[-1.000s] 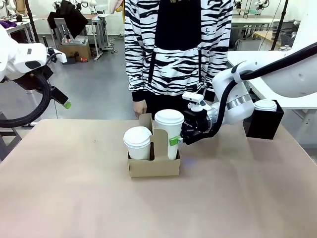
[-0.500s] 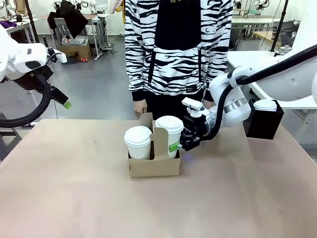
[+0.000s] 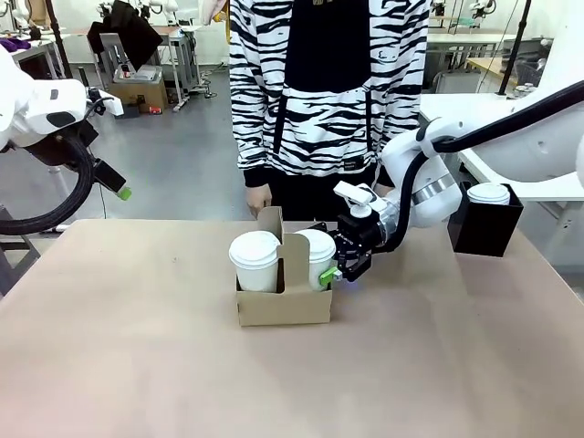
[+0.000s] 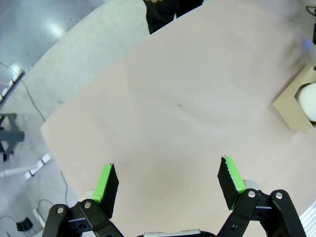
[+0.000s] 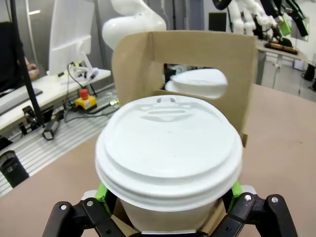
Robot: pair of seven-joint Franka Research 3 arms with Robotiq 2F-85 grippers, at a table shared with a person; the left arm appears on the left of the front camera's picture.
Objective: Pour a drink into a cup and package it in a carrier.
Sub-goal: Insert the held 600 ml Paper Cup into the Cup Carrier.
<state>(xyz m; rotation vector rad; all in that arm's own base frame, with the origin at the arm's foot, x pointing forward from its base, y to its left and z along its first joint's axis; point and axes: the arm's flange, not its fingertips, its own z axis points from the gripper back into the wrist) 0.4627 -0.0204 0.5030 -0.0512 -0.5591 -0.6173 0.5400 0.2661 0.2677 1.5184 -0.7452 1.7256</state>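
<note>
The right end effector (image 3: pixel 334 265) is seating the lidded cup (image 3: pixel 317 255) into the cardboard carrier (image 3: pixel 284 306) on the tabletop, fingers flanking it, grip unclear; next, releasing and withdrawing. The left end effector (image 4: pixel 168 183) is hanging open.

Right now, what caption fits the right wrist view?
Lidded white cup seated in the cardboard carrier, between the right pincer fingers.

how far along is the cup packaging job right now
Done: two lidded cups sit in the carrier, the left cup and the right cup. In hand: the right gripper flanks the right cup. Left: pulling that arm clear. The left gripper hangs open, away.
</note>
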